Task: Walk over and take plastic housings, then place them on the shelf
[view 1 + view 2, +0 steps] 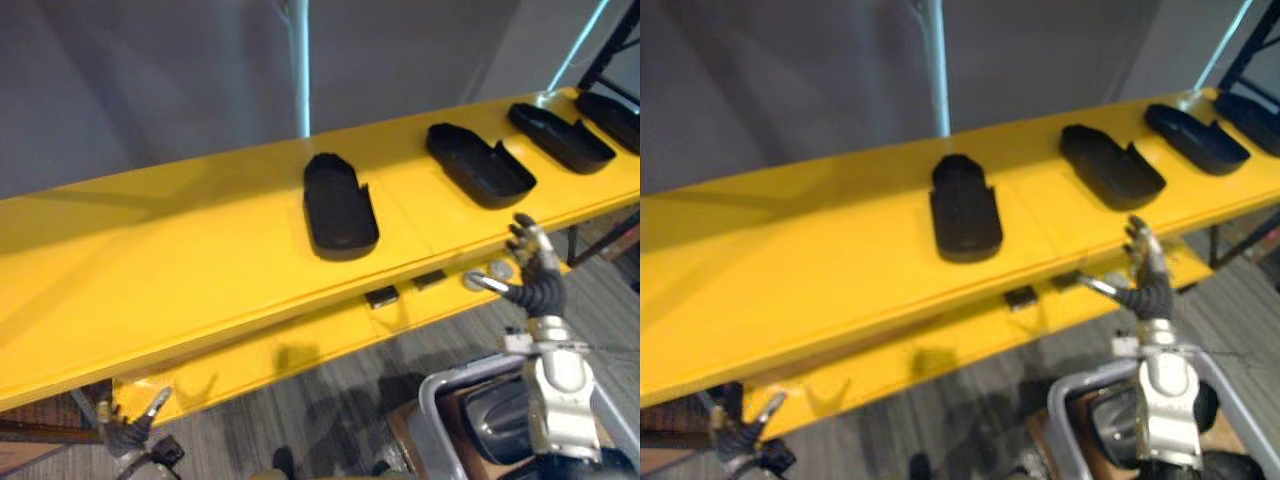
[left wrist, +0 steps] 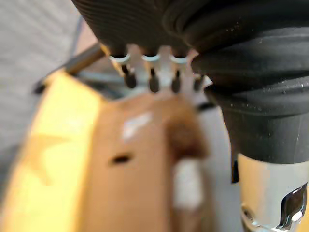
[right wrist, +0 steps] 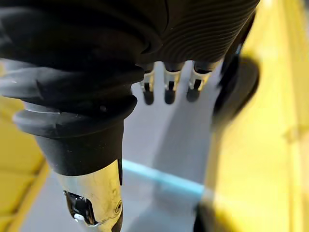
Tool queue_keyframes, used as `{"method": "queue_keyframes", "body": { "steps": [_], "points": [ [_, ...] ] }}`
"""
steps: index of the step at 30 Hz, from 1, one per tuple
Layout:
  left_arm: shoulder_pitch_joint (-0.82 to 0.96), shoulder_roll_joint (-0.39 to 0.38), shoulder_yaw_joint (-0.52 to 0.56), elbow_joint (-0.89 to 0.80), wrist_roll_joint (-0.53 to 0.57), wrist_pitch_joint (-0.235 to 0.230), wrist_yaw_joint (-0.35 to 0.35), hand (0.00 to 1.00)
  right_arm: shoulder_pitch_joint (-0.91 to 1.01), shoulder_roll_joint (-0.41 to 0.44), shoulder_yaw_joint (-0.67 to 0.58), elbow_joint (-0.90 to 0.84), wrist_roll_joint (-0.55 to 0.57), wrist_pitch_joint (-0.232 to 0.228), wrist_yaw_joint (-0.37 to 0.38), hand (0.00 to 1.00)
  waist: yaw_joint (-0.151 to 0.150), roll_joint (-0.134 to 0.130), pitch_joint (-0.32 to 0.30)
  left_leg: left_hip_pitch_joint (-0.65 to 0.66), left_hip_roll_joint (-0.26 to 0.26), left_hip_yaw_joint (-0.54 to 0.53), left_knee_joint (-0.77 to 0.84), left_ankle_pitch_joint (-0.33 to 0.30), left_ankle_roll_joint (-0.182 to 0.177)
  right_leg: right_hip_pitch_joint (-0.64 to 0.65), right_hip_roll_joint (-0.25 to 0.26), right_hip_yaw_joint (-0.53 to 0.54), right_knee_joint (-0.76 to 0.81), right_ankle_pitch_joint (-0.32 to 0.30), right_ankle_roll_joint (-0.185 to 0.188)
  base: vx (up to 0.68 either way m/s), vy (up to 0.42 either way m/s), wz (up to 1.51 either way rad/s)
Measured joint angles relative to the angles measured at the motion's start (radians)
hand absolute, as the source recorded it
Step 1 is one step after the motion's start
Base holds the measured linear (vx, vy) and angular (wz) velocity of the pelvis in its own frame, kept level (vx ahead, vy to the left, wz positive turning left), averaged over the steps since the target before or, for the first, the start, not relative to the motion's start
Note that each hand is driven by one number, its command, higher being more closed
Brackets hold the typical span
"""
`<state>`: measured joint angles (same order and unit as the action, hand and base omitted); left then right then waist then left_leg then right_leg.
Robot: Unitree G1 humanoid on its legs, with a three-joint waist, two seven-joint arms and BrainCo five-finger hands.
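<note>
Several black plastic housings lie in a row on the yellow shelf (image 1: 180,260). The nearest housing (image 1: 340,205) sits mid-shelf, a second housing (image 1: 480,165) to its right, and a third housing (image 1: 560,135) farther right. My right hand (image 1: 530,258) is raised at the shelf's front edge, below the second housing, open and holding nothing. Its fingers (image 3: 166,89) show straight in the right wrist view, with a dark housing (image 3: 236,92) beyond them. My left hand (image 1: 130,425) hangs low at the lower left, under the shelf edge, its fingers (image 2: 152,79) straight and empty.
A lower yellow ledge (image 1: 300,350) runs under the shelf's front. A grey-framed cart (image 1: 450,395) with dark parts stands at the lower right. A pale post (image 1: 298,70) rises behind the shelf, a black rack (image 1: 620,45) at the far right. A brown box (image 2: 145,169) lies below my left hand.
</note>
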<state>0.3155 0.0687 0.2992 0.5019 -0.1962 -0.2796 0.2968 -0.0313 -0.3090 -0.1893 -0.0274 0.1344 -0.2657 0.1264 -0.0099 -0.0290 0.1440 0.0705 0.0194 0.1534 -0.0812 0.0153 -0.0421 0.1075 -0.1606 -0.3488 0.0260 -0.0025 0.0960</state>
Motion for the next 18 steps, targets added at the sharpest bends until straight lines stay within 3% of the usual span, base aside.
{"method": "queue_keyframes", "body": {
  "steps": [4, 10, 14, 18],
  "points": [
    [0.0, 0.007, -0.027, 0.099, 0.0, 0.01, -0.041, 0.0, -0.058, -0.003, 0.03, 0.06, 0.013, -0.016, 0.044, 0.0, 0.01, 0.004, 0.002, -0.001, -0.01, 0.002, 0.0, 0.002, -0.005, -0.003, -0.015, 0.003, 0.023, -0.038, 0.018, -0.08, -0.013, -0.02],
    [0.003, 0.004, -0.038, 0.199, -0.001, 0.042, -0.085, 0.0, -0.087, -0.01, 0.099, 0.065, 0.017, -0.029, 0.097, 0.0, 0.01, 0.043, 0.013, 0.0, 0.002, 0.004, -0.005, 0.002, -0.011, -0.007, -0.008, -0.001, 0.037, -0.048, 0.017, -0.05, -0.023, 0.01],
    [-0.002, 0.004, -0.039, 0.241, 0.0, 0.048, -0.119, 0.0, -0.137, -0.012, 0.142, 0.087, 0.018, -0.029, 0.116, 0.0, 0.011, 0.041, 0.016, -0.001, 0.002, 0.003, -0.003, 0.007, -0.009, -0.006, -0.009, -0.002, 0.038, -0.049, 0.018, 0.01, 0.003, 0.0],
    [-0.083, 0.011, -0.058, 0.305, -0.002, 0.048, -0.125, 0.0, -0.29, -0.055, 0.156, 0.083, 0.017, -0.039, 0.116, 0.0, 0.008, 0.046, 0.099, -0.099, 0.002, -0.002, 0.163, -0.049, 0.004, -0.089, -0.033, 0.027, 0.154, -0.081, 0.003, -0.04, 0.026, 0.02]
  ]
}}
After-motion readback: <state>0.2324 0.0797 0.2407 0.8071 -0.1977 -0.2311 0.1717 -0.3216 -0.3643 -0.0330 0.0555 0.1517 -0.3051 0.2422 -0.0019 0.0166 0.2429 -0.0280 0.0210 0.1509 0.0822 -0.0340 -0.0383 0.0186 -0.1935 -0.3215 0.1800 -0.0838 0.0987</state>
